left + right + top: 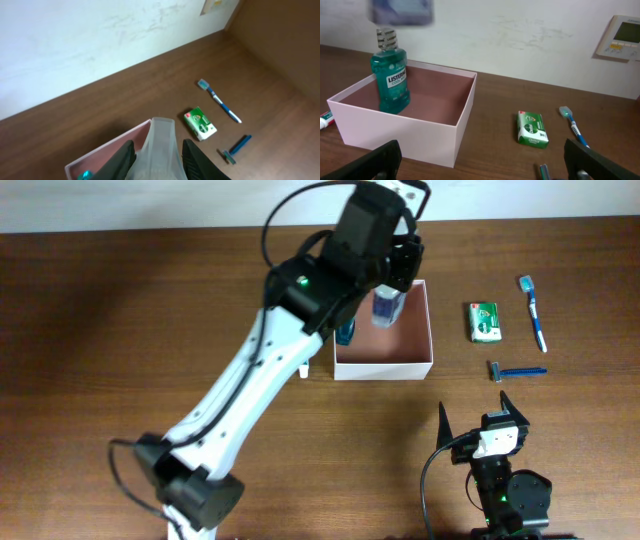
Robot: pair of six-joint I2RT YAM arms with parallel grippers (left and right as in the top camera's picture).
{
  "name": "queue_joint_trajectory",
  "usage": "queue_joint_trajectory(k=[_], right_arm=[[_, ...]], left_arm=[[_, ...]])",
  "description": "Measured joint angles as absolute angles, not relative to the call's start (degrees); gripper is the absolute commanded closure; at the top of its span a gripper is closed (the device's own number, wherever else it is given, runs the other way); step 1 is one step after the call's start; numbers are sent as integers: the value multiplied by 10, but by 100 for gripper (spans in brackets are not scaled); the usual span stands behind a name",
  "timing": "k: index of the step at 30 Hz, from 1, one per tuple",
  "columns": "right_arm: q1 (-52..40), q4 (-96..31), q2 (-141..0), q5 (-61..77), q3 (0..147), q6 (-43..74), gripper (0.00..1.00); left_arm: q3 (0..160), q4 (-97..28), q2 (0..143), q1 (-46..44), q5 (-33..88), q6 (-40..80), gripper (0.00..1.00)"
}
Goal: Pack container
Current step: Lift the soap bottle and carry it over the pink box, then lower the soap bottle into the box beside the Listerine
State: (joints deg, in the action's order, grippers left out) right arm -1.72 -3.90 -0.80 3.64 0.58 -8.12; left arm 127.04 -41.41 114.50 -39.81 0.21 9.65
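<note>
Left gripper (pixel 161 162) clenched on a clear bottle (pixel 162 135). We judge it mid-placement above the container (pixel 385 370) at mid-table (pixel 150 300), where the Listerine mouthwash bottle (pixel 390 82) stands. Next: lower it clear of the mouthwash, then release. Right gripper (pixel 476 412) splayed, empty.

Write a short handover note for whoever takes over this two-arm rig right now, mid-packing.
Left gripper: shut on a translucent pale bottle, held over the square white-walled container.
Right gripper: open, holding nothing, apart from the container.
Done: teal mouthwash bottle stands inside.
Left: lower and release the held bottle; probably then pack the green packet, blue toothbrush, blue razor and small white tube lying outside.
</note>
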Motion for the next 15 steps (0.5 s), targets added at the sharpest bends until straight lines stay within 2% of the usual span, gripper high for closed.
queue_joint_trajectory(k=[4,15], right_arm=[[-17,-39,-8,37,6,-81,1],[-17,-39,-8,36,6,-81,1]], left_arm=[[1270,-376,1183,-399,2,98,62],[1270,-371,1241,-399,0,98,63]])
